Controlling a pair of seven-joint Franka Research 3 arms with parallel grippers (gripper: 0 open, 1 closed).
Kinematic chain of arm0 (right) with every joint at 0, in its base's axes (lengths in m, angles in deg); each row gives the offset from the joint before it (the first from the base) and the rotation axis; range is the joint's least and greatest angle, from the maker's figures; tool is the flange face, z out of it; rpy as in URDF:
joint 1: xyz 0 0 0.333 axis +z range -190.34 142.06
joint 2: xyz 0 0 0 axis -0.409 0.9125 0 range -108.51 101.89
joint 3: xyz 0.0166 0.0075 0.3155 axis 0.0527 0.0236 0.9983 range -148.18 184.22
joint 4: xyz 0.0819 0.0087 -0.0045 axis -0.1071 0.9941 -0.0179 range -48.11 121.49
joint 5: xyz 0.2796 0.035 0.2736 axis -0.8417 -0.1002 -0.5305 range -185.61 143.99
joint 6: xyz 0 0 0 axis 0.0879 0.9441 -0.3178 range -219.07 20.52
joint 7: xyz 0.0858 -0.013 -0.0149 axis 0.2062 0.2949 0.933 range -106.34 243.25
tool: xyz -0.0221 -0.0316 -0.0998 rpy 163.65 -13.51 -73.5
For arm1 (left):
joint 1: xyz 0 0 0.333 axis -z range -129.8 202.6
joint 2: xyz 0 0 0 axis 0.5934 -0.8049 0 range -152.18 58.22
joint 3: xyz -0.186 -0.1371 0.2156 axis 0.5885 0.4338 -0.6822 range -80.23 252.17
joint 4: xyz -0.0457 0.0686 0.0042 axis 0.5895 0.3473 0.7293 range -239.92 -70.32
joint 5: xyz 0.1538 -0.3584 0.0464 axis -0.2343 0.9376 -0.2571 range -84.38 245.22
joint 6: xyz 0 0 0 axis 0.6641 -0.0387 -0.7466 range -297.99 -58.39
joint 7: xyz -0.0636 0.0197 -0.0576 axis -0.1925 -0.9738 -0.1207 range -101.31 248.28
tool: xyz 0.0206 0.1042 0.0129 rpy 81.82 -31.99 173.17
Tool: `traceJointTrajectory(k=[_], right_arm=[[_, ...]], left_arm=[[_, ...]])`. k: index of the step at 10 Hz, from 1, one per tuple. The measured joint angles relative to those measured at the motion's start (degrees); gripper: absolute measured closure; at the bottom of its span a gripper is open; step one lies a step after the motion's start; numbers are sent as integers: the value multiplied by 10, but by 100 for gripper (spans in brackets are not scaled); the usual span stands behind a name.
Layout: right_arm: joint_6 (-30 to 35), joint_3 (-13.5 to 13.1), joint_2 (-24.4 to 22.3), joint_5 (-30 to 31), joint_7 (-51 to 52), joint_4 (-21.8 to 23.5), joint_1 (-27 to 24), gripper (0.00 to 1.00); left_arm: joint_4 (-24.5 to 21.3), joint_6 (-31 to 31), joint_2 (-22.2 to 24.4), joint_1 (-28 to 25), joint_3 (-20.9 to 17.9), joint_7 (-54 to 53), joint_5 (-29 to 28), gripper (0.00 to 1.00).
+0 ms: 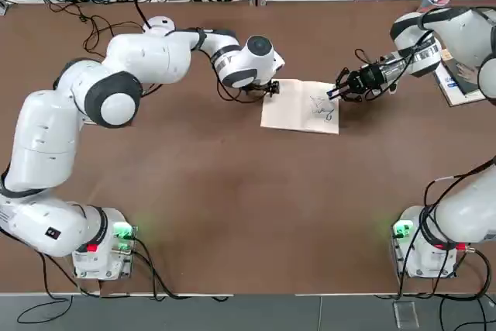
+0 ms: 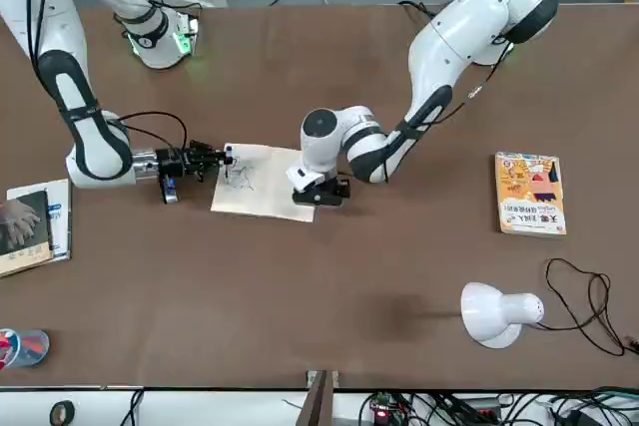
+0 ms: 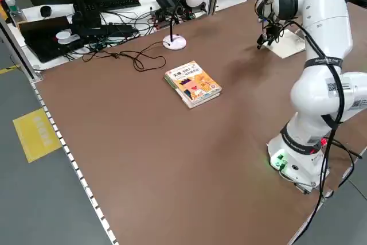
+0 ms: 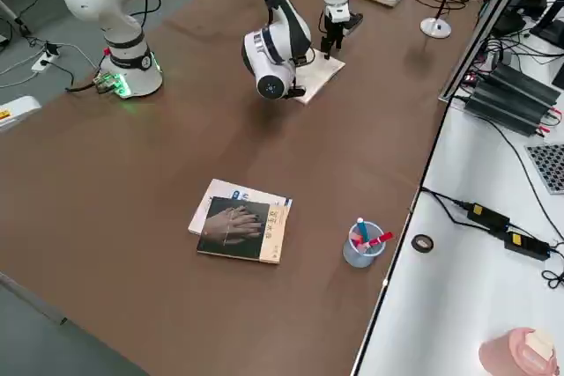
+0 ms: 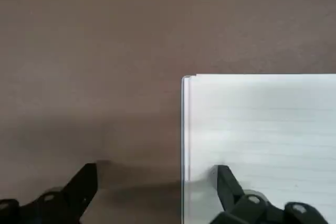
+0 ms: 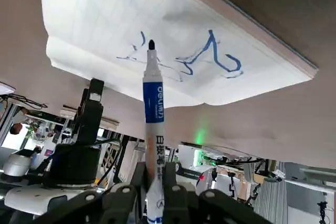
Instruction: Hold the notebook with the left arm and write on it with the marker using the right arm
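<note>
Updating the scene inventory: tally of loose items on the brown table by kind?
Books: 4: notebook, orange-yellow cartoon-cover book, dark-covered book picturing a hand, white book under it
Markers: 1: marker, held by the right gripper
Pen cups: 1: clear cup
Desk lamps: 1: white lamp
Total: 7

A thin notebook [image 1: 301, 106] of cream-white lined pages lies open and flat on the brown desk [image 1: 232, 207], with loose blue scribbles on the half of its page nearest the right claw [image 1: 341, 91]. The left claw [image 1: 270, 89] bears down on the notebook's opposite edge, one finger [image 5: 228, 187] on the paper and the other on the desk just beside it. The marker [image 6: 152, 129], a slim white pen with a blue band and a dark tip, is clamped in the right claw, its tip at the scribbles; whether it touches the paper cannot be told.
</note>
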Motion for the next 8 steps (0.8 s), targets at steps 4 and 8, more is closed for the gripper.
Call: traceJointTrajectory(k=[4, 8], right_arm=[[-2, 0, 0, 0, 8, 0, 1, 83], [-8, 0, 3, 0, 19, 2, 1, 83]], left_arm=[[0, 0, 0, 0, 0, 0, 0, 0], [0, 0, 0, 0, 0, 0, 0, 0]])
